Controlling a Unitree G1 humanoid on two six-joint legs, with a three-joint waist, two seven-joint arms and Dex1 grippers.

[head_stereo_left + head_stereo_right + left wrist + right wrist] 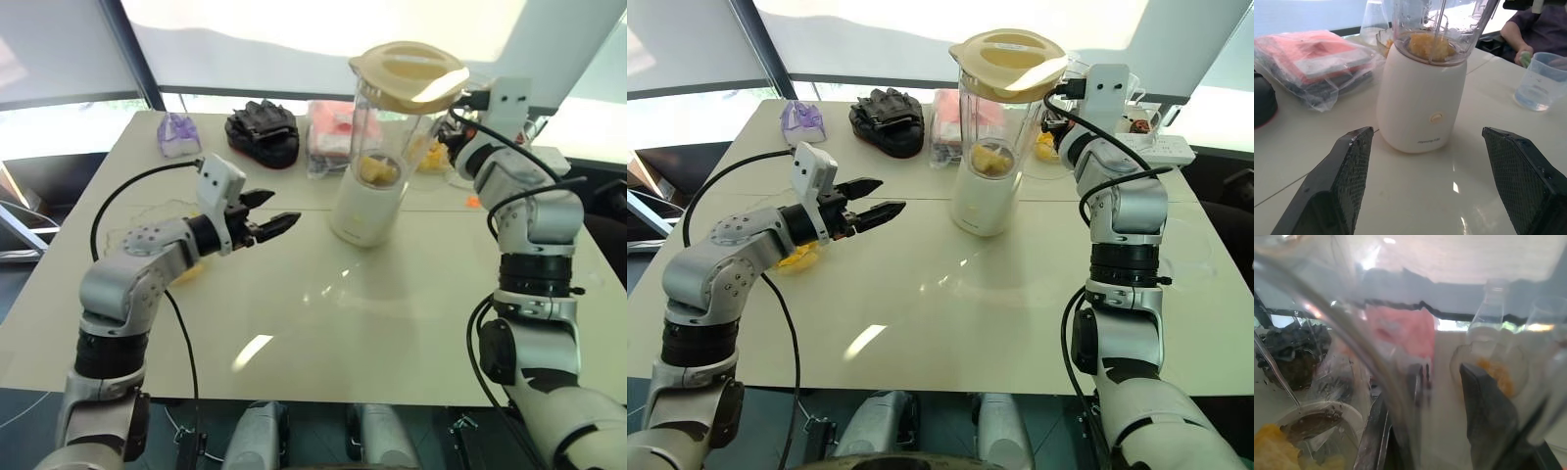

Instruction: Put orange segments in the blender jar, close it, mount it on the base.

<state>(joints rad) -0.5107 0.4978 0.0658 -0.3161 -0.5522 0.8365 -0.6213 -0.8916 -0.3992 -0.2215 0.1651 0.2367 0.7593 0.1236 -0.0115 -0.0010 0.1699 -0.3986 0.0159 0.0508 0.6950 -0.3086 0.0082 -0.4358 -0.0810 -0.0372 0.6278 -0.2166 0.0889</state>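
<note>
Jar (994,117): lidded, on base (982,204), orange segments (989,157) contained.
Left gripper (890,194): spread wide, empty.
Right gripper (1442,382): jar's 3 o'clock, grip unclear.

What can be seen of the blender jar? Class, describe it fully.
The jar is clear plastic, tall and upright, mounted on the white base at the table's far middle. A beige lid caps it, looking slightly tilted. Orange pieces lie at its bottom, around a thin rod. The right claw is close against its far right side; whether it grips is unclear. The open left claw is apart from it.
</note>
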